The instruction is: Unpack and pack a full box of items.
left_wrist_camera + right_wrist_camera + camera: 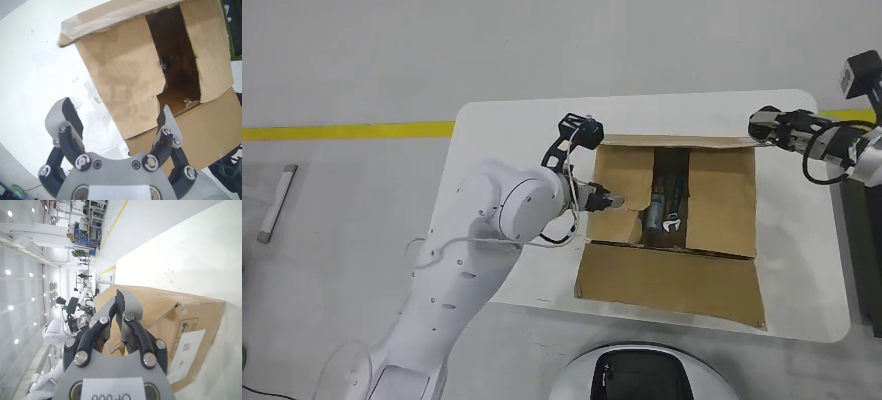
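Two ragged flaps (624,195) of the brown corrugated cardboard box (720,205) on the white rounded table (802,290) leave a slot; top view shows dark tools (662,208) inside. Left hand (117,108) gapes beside one flap, right hand (117,303) pinched together

Box (722,200): plain brown cardboard, interior dark brown. White label (189,349) with black print on one wall.
Table (502,140): white, a few dark specks.
Floor (342,60): pale grey, with a yellow stripe (342,130) at upper left of the top view.
Left gripper (115,108): grey fingers (54,117), black textured pads (72,115).
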`<move>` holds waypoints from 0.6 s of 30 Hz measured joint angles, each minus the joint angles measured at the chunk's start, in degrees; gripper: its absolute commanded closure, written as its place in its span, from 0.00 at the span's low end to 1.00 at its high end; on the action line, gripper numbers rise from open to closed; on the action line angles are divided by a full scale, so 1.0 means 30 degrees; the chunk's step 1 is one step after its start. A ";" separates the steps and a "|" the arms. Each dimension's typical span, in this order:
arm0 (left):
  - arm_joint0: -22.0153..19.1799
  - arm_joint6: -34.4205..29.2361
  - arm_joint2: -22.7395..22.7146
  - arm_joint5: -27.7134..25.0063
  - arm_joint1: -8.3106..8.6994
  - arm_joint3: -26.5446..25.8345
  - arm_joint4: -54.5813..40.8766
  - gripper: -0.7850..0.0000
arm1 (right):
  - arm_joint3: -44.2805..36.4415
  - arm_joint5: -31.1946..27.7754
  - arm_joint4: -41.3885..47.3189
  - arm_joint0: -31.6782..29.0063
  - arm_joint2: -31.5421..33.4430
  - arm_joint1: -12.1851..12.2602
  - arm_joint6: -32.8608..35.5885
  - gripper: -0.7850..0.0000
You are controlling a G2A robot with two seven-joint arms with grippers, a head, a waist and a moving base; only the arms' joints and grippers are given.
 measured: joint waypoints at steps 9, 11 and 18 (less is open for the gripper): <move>0.3398 -0.2337 -0.3625 -0.1351 0.1228 -0.3272 0.2342 0.00 | -0.1418 -0.1121 -0.1265 -0.1747 0.0013 0.0062 0.0094 1.00; 0.4171 -0.2407 -0.4423 -0.1971 0.1531 -0.3662 0.2912 0.00 | -0.1703 -0.1273 -0.1634 -0.2126 -0.0034 0.0061 -0.0115 1.00; 0.6559 -0.2378 -0.5166 -0.4732 0.2609 -0.4109 0.4279 0.00 | -0.2276 -0.1420 -0.1979 -0.2982 -0.0215 0.0001 -0.0556 1.00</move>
